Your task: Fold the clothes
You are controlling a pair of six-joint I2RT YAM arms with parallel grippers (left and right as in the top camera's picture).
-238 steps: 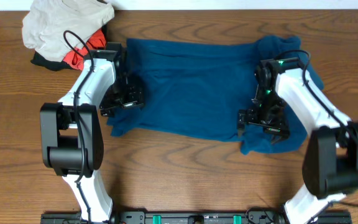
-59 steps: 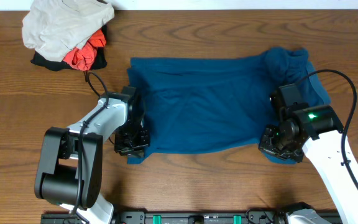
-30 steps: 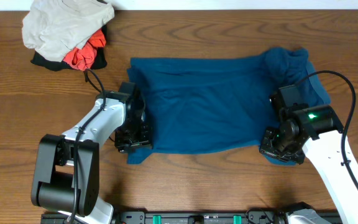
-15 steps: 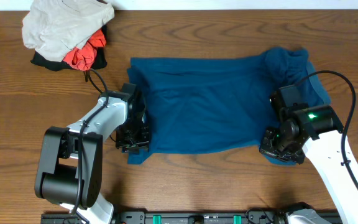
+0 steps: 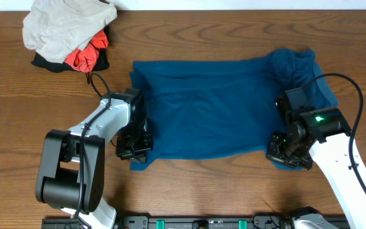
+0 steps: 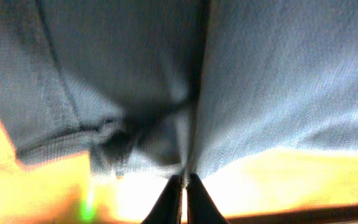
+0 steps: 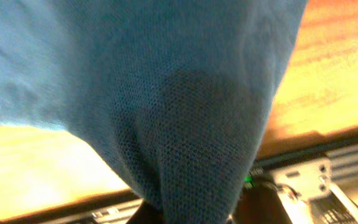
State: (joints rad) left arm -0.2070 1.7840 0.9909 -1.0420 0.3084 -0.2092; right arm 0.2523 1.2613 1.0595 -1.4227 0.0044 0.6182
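Shirt: the teal-blue shirt (image 5: 208, 108) lies spread across the middle of the bench (image 5: 18, 127), its long side running left to right. It is mostly flat, with a bunched lump at its far right corner and a wavy near edge.
Left claw: the left claw (image 5: 134, 152) is down on the shirt's near left corner. Its wrist view shows the tips pressed together with a fold of the hem nipped between them.
Right claw: the right claw (image 5: 289, 158) sits closed on the near right corner. Cloth rising from the tips fills its wrist view, so I judge it has a pinch of shirt.
Step in hand: both near corners look gripped, ready for carrying the near edge over toward the far edge.
Doing it well: raise both corners together, only just clear of the wood. Hold the edge taut between the claws without stretching it and travel level at one pace. Lay the near edge along the far edge and lower it before letting go.
Watch for: the left pinch looks thin and close to the hem, so a jerk may slip it. The far right lump is likely to leave that end uneven.
Surroundings: a pile of other garments (image 5: 68, 32) sits at the far left corner of the bench, apart from the shirt, so the left arm's swing should stop short of it.
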